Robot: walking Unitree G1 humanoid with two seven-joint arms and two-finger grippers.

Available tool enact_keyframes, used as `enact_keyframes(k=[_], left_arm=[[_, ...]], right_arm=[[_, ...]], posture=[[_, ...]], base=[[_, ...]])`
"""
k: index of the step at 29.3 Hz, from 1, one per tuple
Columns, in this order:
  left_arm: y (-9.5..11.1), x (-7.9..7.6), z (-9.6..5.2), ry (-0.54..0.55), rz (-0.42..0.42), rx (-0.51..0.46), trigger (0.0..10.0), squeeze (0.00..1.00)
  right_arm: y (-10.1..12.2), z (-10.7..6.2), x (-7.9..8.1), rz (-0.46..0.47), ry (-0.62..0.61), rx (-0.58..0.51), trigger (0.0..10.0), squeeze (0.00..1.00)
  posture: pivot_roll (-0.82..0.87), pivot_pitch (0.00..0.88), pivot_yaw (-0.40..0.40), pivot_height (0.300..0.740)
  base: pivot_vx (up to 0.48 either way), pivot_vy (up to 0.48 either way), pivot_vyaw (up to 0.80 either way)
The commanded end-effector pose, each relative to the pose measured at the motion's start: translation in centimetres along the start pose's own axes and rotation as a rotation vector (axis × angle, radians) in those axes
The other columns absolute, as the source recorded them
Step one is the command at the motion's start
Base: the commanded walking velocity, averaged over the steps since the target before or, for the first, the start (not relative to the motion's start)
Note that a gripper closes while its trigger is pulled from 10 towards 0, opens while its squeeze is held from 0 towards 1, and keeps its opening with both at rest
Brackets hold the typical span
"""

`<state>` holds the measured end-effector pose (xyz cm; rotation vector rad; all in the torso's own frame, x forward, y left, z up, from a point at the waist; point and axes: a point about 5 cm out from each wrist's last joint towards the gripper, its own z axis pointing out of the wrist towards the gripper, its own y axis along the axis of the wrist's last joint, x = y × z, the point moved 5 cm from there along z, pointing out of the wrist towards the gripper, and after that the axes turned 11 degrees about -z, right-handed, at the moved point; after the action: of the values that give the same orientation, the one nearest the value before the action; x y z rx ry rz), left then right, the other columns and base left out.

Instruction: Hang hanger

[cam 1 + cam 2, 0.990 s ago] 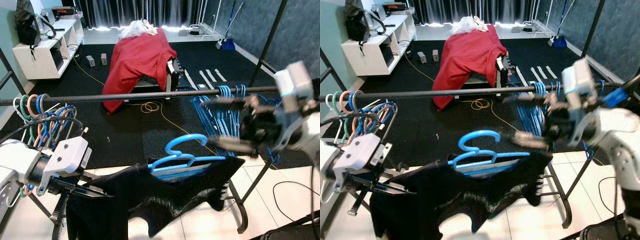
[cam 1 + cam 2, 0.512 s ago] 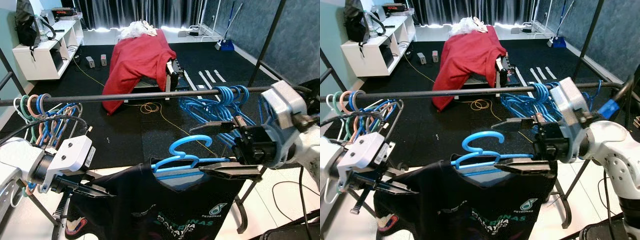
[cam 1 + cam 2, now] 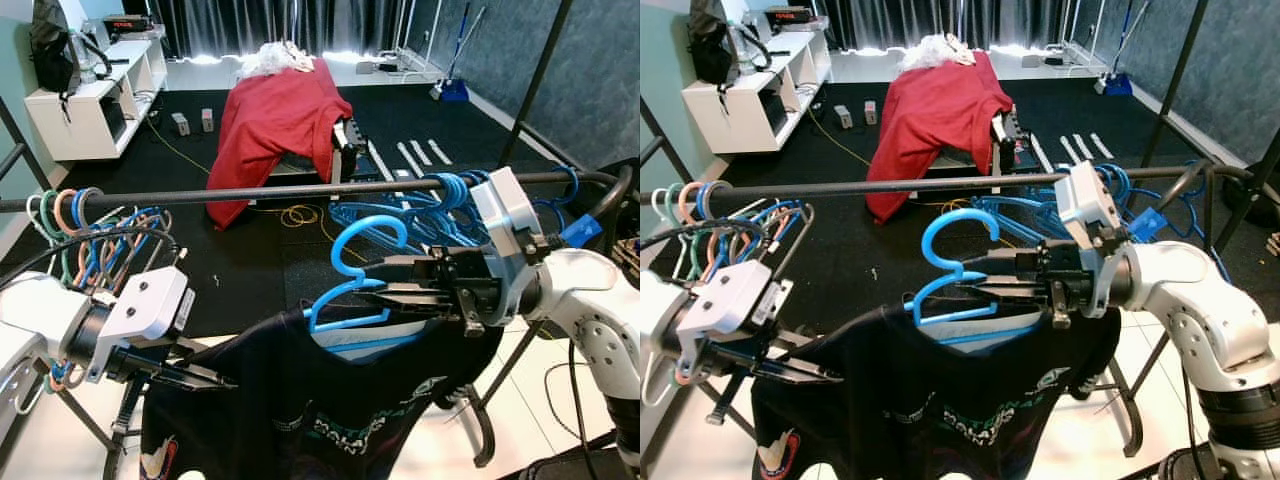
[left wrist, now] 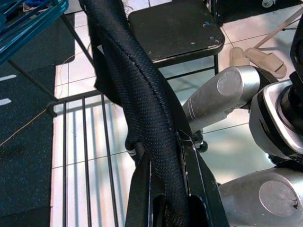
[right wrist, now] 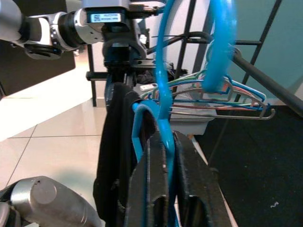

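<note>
The blue hanger (image 3: pixel 352 290), carrying a black shirt (image 3: pixel 300 410), is clamped between the closed fingers of the right gripper (image 3: pixel 385 293), with its hook raised just below the black rail (image 3: pixel 250 193) ahead of the gripper. The left gripper (image 3: pixel 205 378) is closed on the shirt's sleeve, though the exact fold is hard to see. More blue hangers (image 3: pixel 440 205) hang on the rail beyond the right gripper.

A blue plastic hanger (image 3: pixel 355 290) carrying a black printed T-shirt (image 3: pixel 320 420) sits just before the black metal rail (image 3: pixel 250 192), between hanger bunches left (image 3: pixel 90 235) and right (image 3: pixel 440 205).
</note>
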<state>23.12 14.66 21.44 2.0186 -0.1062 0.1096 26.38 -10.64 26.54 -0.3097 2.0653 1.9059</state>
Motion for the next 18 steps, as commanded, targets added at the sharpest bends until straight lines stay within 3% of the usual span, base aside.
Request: enact_keyframes(k=[1,9,12,13,14,15,18], left_arm=[[0.7,-0.3,0.5,-0.034,0.029,-0.033,10.0,0.00],[0.8,0.0,0.5,-0.028,0.041,-0.035,10.0,0.00],[0.9,0.5,0.7,-0.008,0.038,-0.048,10.0,0.00],[0.9,0.7,0.7,0.003,0.030,-0.051,10.0,0.48],[0.9,0.7,0.7,0.003,0.030,-0.051,10.0,0.48],[1.5,1.2,0.7,0.012,-0.041,-0.118,10.0,1.00],[1.8,1.2,0.6,0.012,-0.059,-0.151,10.0,1.00]], right_arm=[[-0.2,0.0,0.0,0.008,-0.007,0.008,0.0,0.00],[-0.6,-0.2,1.2,0.068,0.054,0.009,0.0,0.00],[0.2,-0.6,1.1,0.085,0.052,-0.045,0.0,0.00],[0.4,-0.7,0.8,0.086,0.040,-0.060,0.0,0.00],[0.4,-0.7,0.8,0.086,0.040,-0.060,0.0,0.00],[0.8,-1.1,-0.3,0.067,-0.026,-0.091,0.0,0.00],[1.0,-1.3,-0.9,0.049,-0.059,-0.098,0.0,0.00]], posture=[[-0.07,0.016,-0.004,0.740],[-0.08,0.018,-0.002,0.740],[-0.08,0.018,-0.001,0.740],[-0.08,0.018,-0.001,0.740],[-0.08,0.018,-0.001,0.740],[-0.08,0.018,-0.001,0.740],[-0.08,0.019,0.002,0.740]], base=[[0.000,0.000,0.00],[0.000,0.000,0.00],[0.000,0.000,0.00],[0.000,0.000,0.00],[0.000,0.000,0.00],[0.000,0.000,0.00],[0.000,0.000,0.00]])
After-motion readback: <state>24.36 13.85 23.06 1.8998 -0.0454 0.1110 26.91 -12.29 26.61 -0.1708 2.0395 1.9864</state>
